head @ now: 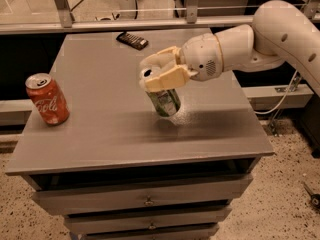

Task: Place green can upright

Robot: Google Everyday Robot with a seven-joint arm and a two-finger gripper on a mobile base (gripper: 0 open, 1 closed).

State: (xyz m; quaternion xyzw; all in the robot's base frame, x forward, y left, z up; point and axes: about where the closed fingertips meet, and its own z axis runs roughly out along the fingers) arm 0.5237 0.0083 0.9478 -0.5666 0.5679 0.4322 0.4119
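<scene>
White robot arm (272, 31) w/ cream two-finger gripper (156, 75) is reaching in from 3 o'clock, pinching the top of a green-and-silver aluminium drink can (165, 102). The can is held nearly upright, slightly tilted, just above approx. mid grey table (100, 134). Red cola can (47, 99) is standing at its 9 o'clock, black remote (132, 40) lying at 11.
</scene>
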